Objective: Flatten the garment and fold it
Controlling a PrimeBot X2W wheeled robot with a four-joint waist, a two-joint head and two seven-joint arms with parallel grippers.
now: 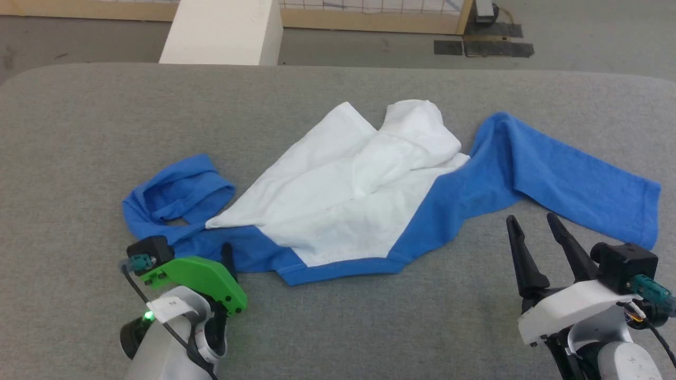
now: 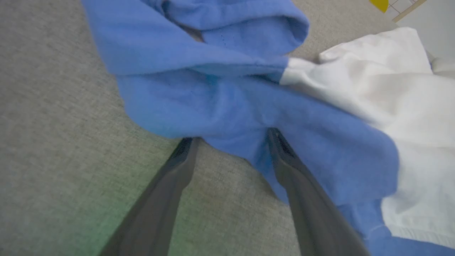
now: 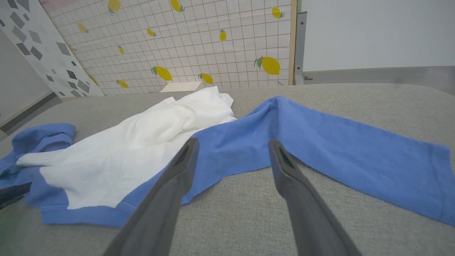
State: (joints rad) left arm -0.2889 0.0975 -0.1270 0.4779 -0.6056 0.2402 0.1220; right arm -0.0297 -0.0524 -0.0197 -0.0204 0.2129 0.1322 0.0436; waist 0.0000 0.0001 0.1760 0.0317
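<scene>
The garment [image 1: 343, 195] is lying crumpled mid-surface [image 1: 79, 132], so the left pincer [image 2: 231, 137], gaping empty at the bunched blue sleeve [image 1: 174, 195], and the right pincer [image 1: 531, 217], gaping empty just short of the straight sleeve [image 1: 581, 179], are best pinching one layer each and pulling outward.

One garment [image 1: 343, 195], one left claw [image 2: 230, 137], one right claw [image 1: 531, 218], one grey table [image 1: 63, 132], one white block [image 1: 222, 31]
</scene>
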